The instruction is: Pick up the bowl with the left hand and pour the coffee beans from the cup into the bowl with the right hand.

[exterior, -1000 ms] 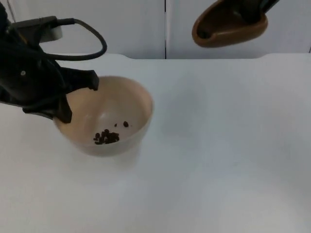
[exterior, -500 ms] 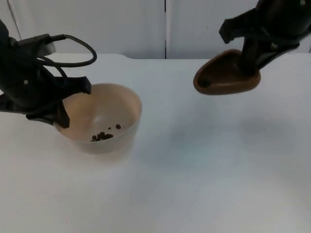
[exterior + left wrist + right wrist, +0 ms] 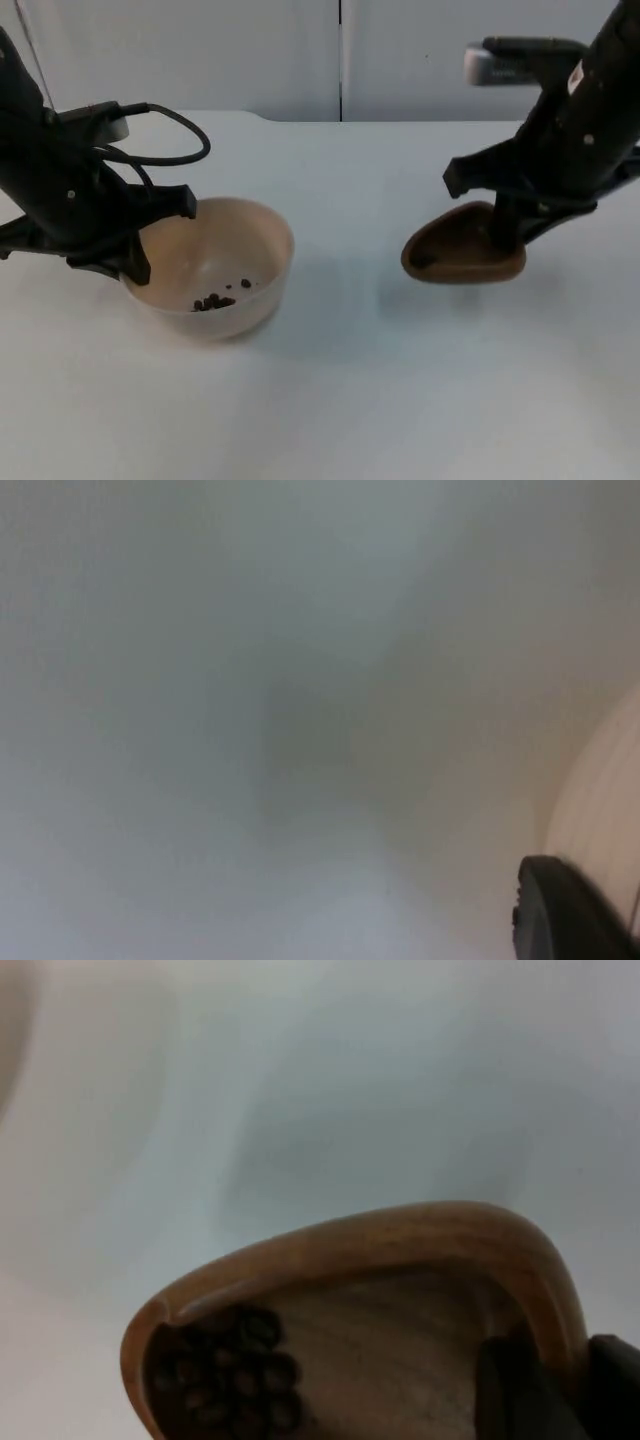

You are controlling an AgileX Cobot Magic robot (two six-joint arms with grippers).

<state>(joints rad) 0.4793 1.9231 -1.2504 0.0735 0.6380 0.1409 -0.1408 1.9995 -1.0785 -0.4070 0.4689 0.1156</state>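
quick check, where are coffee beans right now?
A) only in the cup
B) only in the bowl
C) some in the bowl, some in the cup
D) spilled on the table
C: the top view shows a small dark cluster of coffee beans at the bottom of the bowl held by the left gripper, and the right wrist view shows more beans inside the brown cup held by the right gripper.

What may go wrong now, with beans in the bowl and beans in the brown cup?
1. The right hand grips the brown cup by one rim only. Beans lie at its far end, so a tilt may spill them on the table.
2. The left hand pinches the bowl at its rim; a slip could scatter the few beans inside.
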